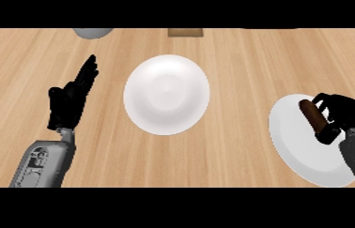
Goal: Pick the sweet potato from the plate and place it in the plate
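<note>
Sweet potato (313,115), on right-side plate (298,147), 3 o'clock.
Right hand (338,110) fingers curled round it. Centre plate (166,94) bare white. Left hand (71,98) at 9 o'clock, fingers straight, resting.

Light wood counter (235,58) fills view, grain running top to bottom. Grey round thing (93,32) at top edge. Brown block (185,32) beside it, apart.

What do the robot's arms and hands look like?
Each arm ends in a black hand with fingers and a thumb. The left hand sits on a grey forearm with a boxy shell and darker panels. The right hand is black too; only a sliver of its grey forearm shows.
</note>
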Available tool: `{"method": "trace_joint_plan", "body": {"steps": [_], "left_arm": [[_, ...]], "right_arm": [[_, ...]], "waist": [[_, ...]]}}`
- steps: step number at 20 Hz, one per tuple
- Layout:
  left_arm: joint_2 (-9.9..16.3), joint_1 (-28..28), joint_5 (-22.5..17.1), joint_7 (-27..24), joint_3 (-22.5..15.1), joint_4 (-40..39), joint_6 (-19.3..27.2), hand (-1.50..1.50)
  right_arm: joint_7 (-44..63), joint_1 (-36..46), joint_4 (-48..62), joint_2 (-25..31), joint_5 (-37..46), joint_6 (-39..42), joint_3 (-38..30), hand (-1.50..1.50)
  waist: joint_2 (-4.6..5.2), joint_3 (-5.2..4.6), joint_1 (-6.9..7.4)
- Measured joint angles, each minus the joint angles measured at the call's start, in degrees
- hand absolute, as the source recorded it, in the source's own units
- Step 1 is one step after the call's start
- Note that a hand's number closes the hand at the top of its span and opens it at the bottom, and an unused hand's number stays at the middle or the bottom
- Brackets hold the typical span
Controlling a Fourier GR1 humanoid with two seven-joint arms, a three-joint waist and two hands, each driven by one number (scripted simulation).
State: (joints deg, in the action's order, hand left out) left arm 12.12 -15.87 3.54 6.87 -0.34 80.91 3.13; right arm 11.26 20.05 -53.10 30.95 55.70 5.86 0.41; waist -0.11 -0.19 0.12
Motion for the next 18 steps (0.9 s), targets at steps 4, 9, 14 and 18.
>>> {"method": "trace_joint_plan", "body": {"steps": [4, 9, 14, 18], "left_arm": [[-0.95, 1.45, 1.03, -0.37, -0.15, 0.81, 0.41, 0.00], [-0.25, 2.21, 0.68, -0.58, 1.05, 0.58, 0.22, 0.00], [0.55, 3.89, 0.22, -1.21, 1.93, 1.26, -0.22, 0.00], [0.46, 3.65, 0.29, -0.51, 1.76, 2.11, -0.24, 0.00]], "right_arm": [[0.06, -2.51, -4.39, -0.87, 0.05, -1.87, -1.07, 1.50], [11.80, -10.99, -17.83, -10.47, 1.40, -5.32, 1.40, 1.50], [21.91, -17.79, -34.36, -19.24, 6.96, -11.00, 7.50, 1.50], [26.17, -21.13, -47.51, -22.62, 14.00, -14.23, 14.05, 1.50]], "waist": [[0.00, 0.09, -0.21], [-0.93, -0.53, -2.00], [-1.06, -0.31, -2.47], [-0.89, -0.08, -2.21]]}}
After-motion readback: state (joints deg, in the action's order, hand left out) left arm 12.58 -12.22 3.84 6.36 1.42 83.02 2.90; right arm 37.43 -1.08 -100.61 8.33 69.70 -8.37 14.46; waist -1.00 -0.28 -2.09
